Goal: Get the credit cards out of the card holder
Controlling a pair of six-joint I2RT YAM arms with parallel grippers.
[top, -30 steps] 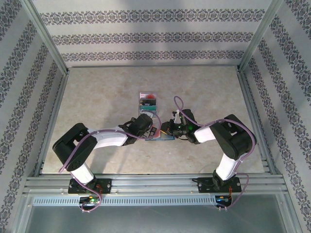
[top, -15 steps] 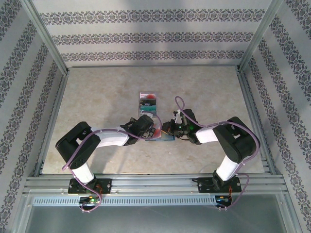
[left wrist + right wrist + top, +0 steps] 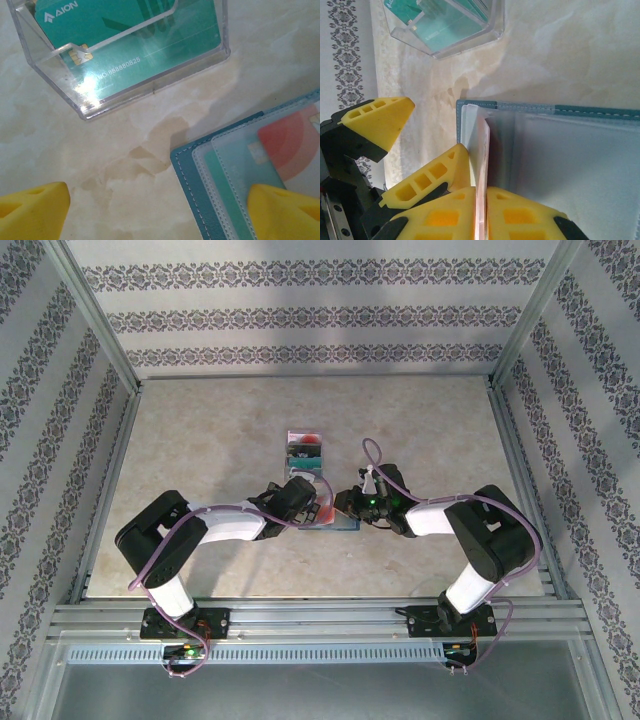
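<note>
The slate-blue card holder lies open on the table, with clear pockets. A teal card and a red-and-white card sit in those pockets. My left gripper is open, one yellow finger over the holder's pockets and the other above bare table. My right gripper is shut on the thin pinkish edge of the red-and-white card, which stands up from the card holder. In the top view the left gripper and the right gripper meet over the card holder.
A clear plastic box stands just beyond the holder with a teal card in it. The box also holds a red-and-white card. The left gripper's fingers crowd the holder's left edge. Patterned walls ring the marble table.
The right arm's elbow has swung a little to the right and the left arm's elbow has shifted slightly. Both grippers stay at the card holder.
</note>
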